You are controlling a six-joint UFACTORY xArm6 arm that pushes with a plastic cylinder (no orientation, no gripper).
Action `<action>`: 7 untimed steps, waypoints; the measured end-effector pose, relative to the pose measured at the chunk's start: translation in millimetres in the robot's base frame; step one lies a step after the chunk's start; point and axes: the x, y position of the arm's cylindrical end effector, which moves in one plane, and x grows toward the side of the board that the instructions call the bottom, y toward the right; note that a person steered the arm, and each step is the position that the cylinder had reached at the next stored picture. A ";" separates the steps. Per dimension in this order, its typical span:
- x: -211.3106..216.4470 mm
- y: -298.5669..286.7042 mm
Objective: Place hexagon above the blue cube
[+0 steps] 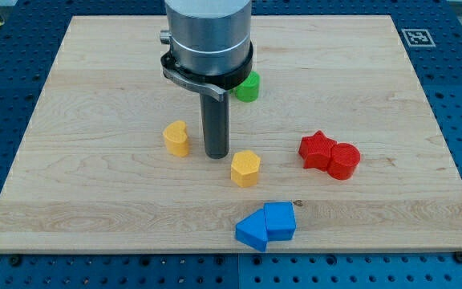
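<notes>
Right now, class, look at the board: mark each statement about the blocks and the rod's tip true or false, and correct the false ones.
1. The yellow hexagon lies above the blue cube. True.
2. My tip touches the blue cube. False: it stands between the yellow heart and the hexagon.
3. The red star touches the red cylinder. True.
4. The green block lies at the view's bottom. False: it is near the top.

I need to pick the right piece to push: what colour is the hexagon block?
Yellow: the hexagon shows clearly in the camera view.
</notes>
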 end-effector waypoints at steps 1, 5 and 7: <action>11.9 11.3; 8.6 46.2; 22.2 64.6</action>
